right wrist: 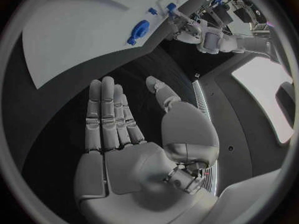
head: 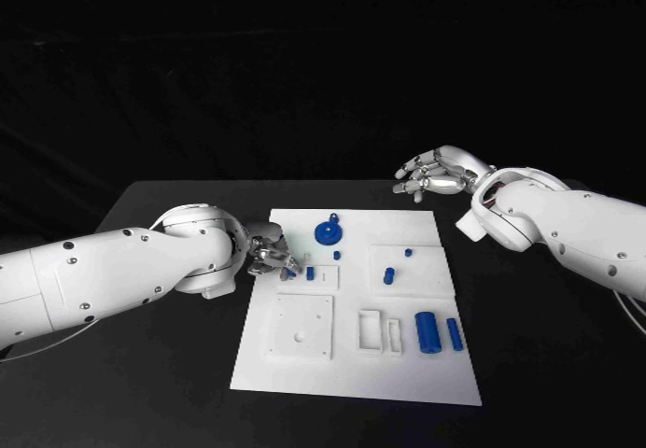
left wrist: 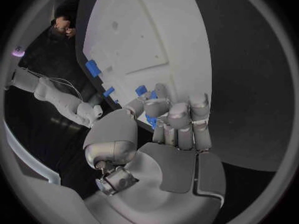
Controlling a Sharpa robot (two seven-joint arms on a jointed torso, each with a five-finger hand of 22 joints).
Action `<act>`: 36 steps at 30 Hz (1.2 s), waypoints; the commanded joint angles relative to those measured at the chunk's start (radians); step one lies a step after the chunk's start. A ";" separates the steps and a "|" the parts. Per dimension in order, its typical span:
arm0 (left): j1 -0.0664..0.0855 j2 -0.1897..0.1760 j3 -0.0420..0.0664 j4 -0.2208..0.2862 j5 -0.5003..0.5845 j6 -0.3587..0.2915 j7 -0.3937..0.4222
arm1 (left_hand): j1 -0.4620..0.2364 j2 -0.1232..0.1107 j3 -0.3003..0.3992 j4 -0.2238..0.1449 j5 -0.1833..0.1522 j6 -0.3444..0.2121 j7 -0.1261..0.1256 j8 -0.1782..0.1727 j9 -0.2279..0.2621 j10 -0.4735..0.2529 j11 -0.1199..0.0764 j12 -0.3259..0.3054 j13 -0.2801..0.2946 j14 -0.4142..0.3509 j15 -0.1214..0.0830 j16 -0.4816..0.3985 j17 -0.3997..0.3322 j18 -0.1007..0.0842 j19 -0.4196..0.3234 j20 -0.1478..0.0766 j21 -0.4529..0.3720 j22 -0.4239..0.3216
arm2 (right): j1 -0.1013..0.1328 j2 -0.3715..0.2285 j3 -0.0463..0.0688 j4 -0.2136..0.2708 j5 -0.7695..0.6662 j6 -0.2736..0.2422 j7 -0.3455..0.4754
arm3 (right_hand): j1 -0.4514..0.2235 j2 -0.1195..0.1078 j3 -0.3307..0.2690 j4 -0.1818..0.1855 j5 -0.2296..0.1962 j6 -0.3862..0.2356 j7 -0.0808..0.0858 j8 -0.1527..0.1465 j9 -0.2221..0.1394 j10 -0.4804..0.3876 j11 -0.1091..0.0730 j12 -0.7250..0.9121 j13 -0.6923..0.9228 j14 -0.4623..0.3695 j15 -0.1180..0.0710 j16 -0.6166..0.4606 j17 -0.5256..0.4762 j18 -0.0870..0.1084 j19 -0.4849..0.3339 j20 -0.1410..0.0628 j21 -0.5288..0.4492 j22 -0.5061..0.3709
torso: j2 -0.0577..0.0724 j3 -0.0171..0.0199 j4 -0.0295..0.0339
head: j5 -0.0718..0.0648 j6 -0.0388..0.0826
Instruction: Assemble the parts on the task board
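Left robot hand pinching blue part at task board edge, blue pegs nearby

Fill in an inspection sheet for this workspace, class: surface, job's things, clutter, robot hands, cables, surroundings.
Surface: black table.
Job's things: white task board in the middle; blue parts on it, including a round piece and two cylinders.
Clutter: nothing seen.
Robot hands: left robot hand pinches a small blue part at the board's edge; right robot hand open, beyond the board.
Cables: nothing seen on the table.
Surroundings: dark backdrop.

Matt white task board, plastic-looking.
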 commanded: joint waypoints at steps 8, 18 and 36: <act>0.001 0.005 0.001 -0.008 0.027 0.080 -0.005 | 0.026 0.019 0.024 -0.037 0.008 0.068 -0.058 -0.007 0.003 -0.034 -0.036 0.006 0.001 0.005 -0.040 0.003 -0.001 0.012 0.002 -0.088 0.005 0.009 | -0.001 0.003 0.001 -0.001 0.001 0.014 0.011 | -0.007 0.000 0.002 -0.001 0.006 -0.005 0.011 0.004 -0.002 -0.008 0.002 0.005 -0.002 0.003 0.003 -0.006 0.002 0.015 0.007 0.002 -0.004 0.002 | 0.000 0.0001 0.0000 | 0.001 0.000; 0.001 0.003 0.001 -0.010 0.027 0.085 -0.011 | 0.026 0.020 0.024 -0.038 0.010 0.069 -0.058 -0.008 0.005 -0.035 -0.036 0.006 0.001 0.005 -0.040 0.003 -0.001 0.012 0.001 -0.087 0.005 0.008 | -0.001 0.002 0.001 0.000 0.001 0.014 0.010 | -0.007 0.000 0.002 -0.001 0.006 -0.005 0.011 0.004 -0.002 -0.008 0.002 0.006 -0.002 0.004 0.003 -0.006 0.002 0.015 0.007 0.002 -0.005 0.002 | 0.000 -0.0004 0.0020 | 0.001 -0.003; 0.001 0.001 0.000 -0.016 0.026 0.077 -0.017 | 0.023 0.022 0.022 -0.037 0.010 0.070 -0.057 -0.011 0.008 -0.036 -0.035 0.006 0.001 0.004 -0.039 0.003 -0.002 0.011 0.001 -0.087 0.005 0.008 | -0.001 0.002 0.001 -0.002 0.001 0.014 0.011 | -0.007 0.000 0.002 -0.001 0.006 -0.005 0.012 0.005 -0.002 -0.008 0.002 0.006 -0.003 0.004 0.003 -0.007 0.003 0.015 0.007 0.002 -0.005 0.003 | 0.000 0.0003 0.0014 | 0.002 -0.003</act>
